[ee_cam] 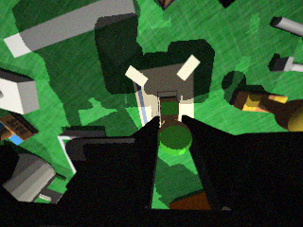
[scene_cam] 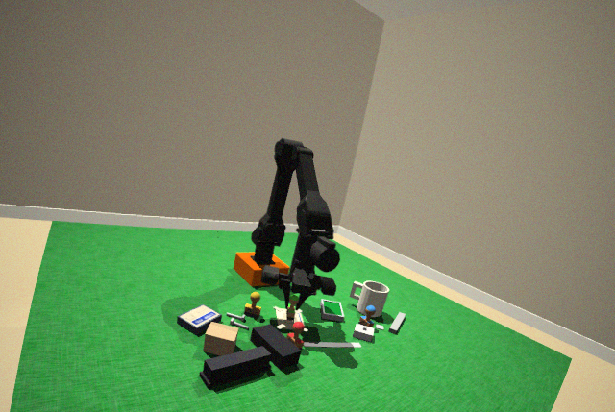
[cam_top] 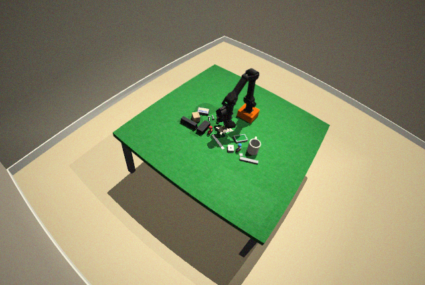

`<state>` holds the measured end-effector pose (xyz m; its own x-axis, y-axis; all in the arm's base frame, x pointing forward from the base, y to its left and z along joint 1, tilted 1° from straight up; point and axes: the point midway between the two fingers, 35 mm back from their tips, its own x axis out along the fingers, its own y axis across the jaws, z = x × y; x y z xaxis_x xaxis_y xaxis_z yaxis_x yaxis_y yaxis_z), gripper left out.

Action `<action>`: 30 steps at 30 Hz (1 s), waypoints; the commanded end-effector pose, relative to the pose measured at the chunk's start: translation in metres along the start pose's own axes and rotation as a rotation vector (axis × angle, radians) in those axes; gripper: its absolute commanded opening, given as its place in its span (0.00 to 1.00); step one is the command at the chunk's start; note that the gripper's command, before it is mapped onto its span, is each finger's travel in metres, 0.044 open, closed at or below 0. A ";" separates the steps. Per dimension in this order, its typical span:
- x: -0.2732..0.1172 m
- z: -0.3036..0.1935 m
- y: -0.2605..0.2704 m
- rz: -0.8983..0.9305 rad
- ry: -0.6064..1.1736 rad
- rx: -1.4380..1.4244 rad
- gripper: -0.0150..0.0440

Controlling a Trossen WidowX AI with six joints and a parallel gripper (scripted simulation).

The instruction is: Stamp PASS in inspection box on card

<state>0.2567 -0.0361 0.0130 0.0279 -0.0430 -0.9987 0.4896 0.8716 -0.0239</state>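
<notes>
My gripper (scene_cam: 292,303) (ee_cam: 169,119) is shut on the green-knobbed stamp (ee_cam: 175,138) (scene_cam: 293,312), which stands roughly upright. The stamp is over the pale card (cam_top: 228,131) (scene_cam: 282,318) (ee_cam: 166,80), at the thin box outline (ee_cam: 167,92). Its base hides most of that box, so no print can be made out. Whether the base touches the card is not clear. White strips lie at the card's corners. The pad (cam_top: 240,138) (scene_cam: 332,309), green in a grey frame, lies beside the card; in the wrist view a finger partly covers it.
A red-knobbed stamp (cam_top: 210,129) (scene_cam: 297,330) and yellow-knobbed stamp (scene_cam: 255,301) stand near the card. A blue-knobbed stamp (scene_cam: 369,314), white block (scene_cam: 363,331) and mug (scene_cam: 373,298) stand beyond the pad. Black blocks (scene_cam: 237,366) (scene_cam: 276,346), a wooden block (scene_cam: 221,339) and a grey strip (scene_cam: 330,345) lie around.
</notes>
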 end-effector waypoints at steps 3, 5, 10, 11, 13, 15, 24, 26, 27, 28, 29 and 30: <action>-0.009 0.001 0.000 -0.003 -0.004 -0.002 0.25; -0.012 0.002 0.000 -0.003 -0.004 -0.002 0.25; -0.020 0.002 0.000 -0.003 -0.004 -0.002 0.25; -0.022 0.002 0.000 -0.002 -0.004 -0.002 0.25; -0.025 0.002 0.000 -0.002 -0.004 -0.002 0.25; -0.028 0.002 0.000 -0.002 -0.004 -0.002 0.25; -0.043 0.002 0.000 -0.002 -0.004 -0.002 0.25; -0.046 0.002 0.000 -0.002 -0.004 -0.002 0.25; -0.048 0.002 0.000 -0.002 -0.004 -0.002 0.25; -0.049 0.002 -0.001 -0.002 -0.004 -0.002 0.25; -0.051 0.002 -0.001 -0.002 -0.004 -0.002 0.25; -0.053 0.002 -0.001 -0.002 -0.004 -0.002 0.25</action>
<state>0.2569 -0.0350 0.0590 0.0260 -0.0427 -0.9987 0.4858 0.8737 -0.0247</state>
